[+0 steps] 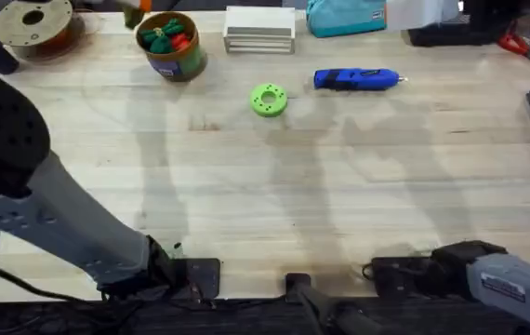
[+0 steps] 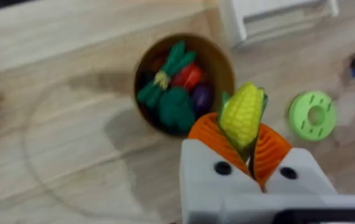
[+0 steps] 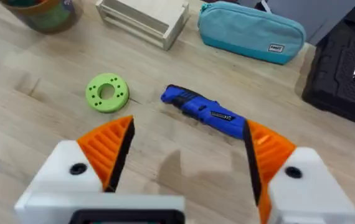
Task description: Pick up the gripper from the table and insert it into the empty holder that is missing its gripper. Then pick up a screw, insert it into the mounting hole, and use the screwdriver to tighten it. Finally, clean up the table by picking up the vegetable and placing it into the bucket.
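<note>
My left gripper (image 2: 243, 148) is shut on the vegetable (image 2: 241, 114), a yellow and green toy corn held between its orange pads. It hangs just beside the bucket (image 2: 222, 61), which holds green, red and purple toy pieces. From overhead the bucket (image 1: 174, 58) stands at the back left, with an orange blur of the left gripper (image 1: 135, 12) just behind it. The blue screwdriver (image 1: 356, 80) (image 3: 201, 111) lies on the table at the back centre. My right gripper (image 3: 187, 152) is open and holds nothing, short of the screwdriver. The loose gripper, the holder and the screw are out of view.
A flat green ring disc (image 1: 268, 100) lies left of the screwdriver. A white box (image 1: 259, 30), a teal pouch (image 1: 344, 17) and a filament spool (image 1: 33, 23) line the back edge. Dark equipment (image 3: 345, 74) sits at the back right.
</note>
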